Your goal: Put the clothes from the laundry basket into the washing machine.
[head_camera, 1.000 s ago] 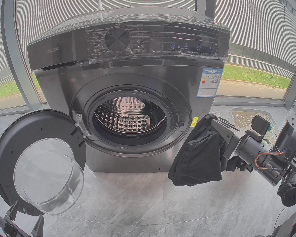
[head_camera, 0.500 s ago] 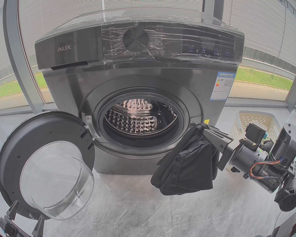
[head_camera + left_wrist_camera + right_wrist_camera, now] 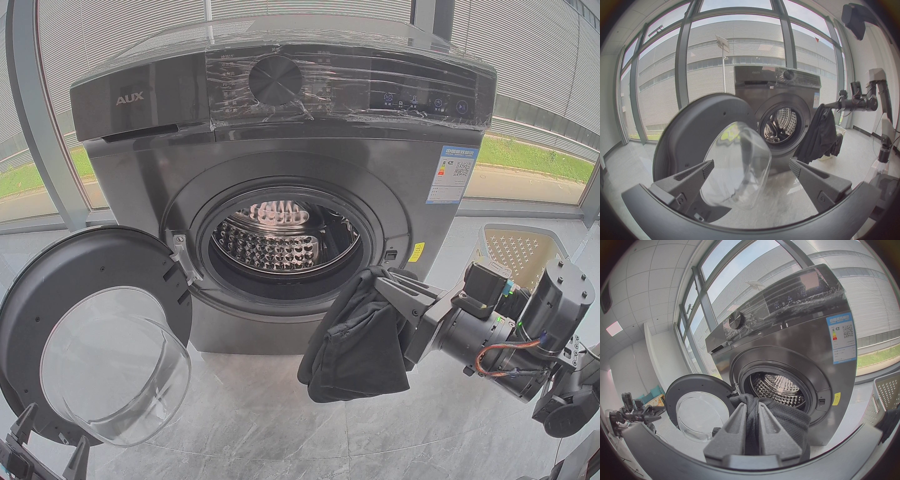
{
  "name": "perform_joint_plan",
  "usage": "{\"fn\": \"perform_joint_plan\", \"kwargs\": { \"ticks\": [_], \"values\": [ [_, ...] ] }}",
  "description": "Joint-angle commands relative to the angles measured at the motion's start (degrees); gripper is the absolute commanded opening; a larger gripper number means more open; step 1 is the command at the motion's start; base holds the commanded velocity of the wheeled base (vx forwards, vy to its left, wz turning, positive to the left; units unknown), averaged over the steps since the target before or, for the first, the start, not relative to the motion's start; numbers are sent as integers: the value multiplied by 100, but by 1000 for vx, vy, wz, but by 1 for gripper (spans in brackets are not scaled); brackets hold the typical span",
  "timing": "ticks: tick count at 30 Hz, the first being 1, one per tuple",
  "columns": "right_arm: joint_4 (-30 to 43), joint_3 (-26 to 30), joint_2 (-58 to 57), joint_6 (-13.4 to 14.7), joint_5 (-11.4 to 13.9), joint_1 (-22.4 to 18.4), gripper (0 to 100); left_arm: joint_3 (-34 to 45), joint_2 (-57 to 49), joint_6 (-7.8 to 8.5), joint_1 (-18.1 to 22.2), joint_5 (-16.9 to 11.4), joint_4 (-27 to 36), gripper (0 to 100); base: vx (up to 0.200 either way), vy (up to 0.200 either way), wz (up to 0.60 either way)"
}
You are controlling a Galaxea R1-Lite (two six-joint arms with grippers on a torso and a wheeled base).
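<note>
Just before the washer's front, below and right of the drum mouth, one dark garment [image 3: 359, 350] hangs in the air clear of the floor [image 3: 262, 425], its upper fold pinched between the closed fingers of the right gripper [image 3: 382, 282]. The cloth drops straight down from the pinch, so its long axis is upright, with the bulk below the fingers and the lowest hem well under the mouth's lower lip. From the gripper the drum [image 3: 281, 244] lies ahead, up and toward the robot's left. I judge the coming move turns on lifting the hanging bulk over that lip before pushing in. The right arm is the nearer by far and already carries the load. The one washer [image 3: 400, 181] has its one door [image 3: 94, 300] swung fully open to the left, out of the path. One basket [image 3: 522, 250] stands on the floor off the washer's right corner, behind the right arm; whether more clothes lie in it I cannot tell. The left gripper [image 3: 750, 164] sits low near the door, fingers spread and holding nothing.
</note>
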Motion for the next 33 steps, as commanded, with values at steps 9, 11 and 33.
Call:
{"fn": "perform_joint_plan", "kwargs": {
  "ticks": [9,11,33],
  "values": [
    [-351,-545,880,-23,-1,157,0,-1053,2448,23,-9,-2359,-298,100,0,0,0],
    [-307,-685,889,-23,25,201,0,-1053,2931,32,-18,-2587,-544,100,0,0,0],
    [-333,-1512,1434,92,386,473,0,-1053,6693,146,-1864,-2693,-3356,100,0,0,0]
  ]
}}
